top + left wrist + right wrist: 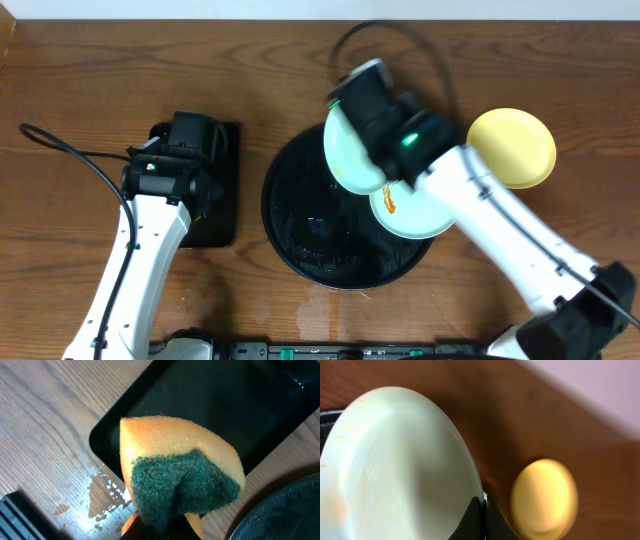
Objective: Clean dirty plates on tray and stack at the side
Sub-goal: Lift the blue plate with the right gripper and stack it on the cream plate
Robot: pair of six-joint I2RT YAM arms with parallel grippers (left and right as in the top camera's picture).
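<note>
Right end effector point(483, 510) clenched on the rim of a pale mint-green round plate point(395, 470), thin edge pinched between the two dark fingertips, plate tipped up on edge, not flat. From overhead, held up over the far side of the large round glossy black tray point(300, 235) and partly hidden by the wrist. Faint orange tinge near one edge of its face (too blurred to call a smear). Just beneath the arm, a second pale mint-green plate point(418, 218) lying at the tray's right side, bearing a small orange sauce smear point(390, 205) and apparently reaching over the raised rim. Off the tray to the right, a pale yellow round plate point(512, 147) flat on the brown wooden desk point(80, 80), apart from the other two.

Left end effector point(161, 529) gripping a yellow sponge with a green scouring face point(180, 460), squeezed into a fold, hovering over a corner of the smaller rectangular black tray point(225, 405). Water droplets point(107, 497) on the desk beside it. Well apart from the held plate.

Risks, by judgement only:
- Narrow rim pinch, so likely to pivot or slip under scrubbing, more so if wet, with a fall onto the smeared plate or the tray below.
- Danger also of levering the plate out of the fingertips with too firm a push from the sponge.
- Smeared plate possibly unsteady on the rim if nudged by the arm.
</note>
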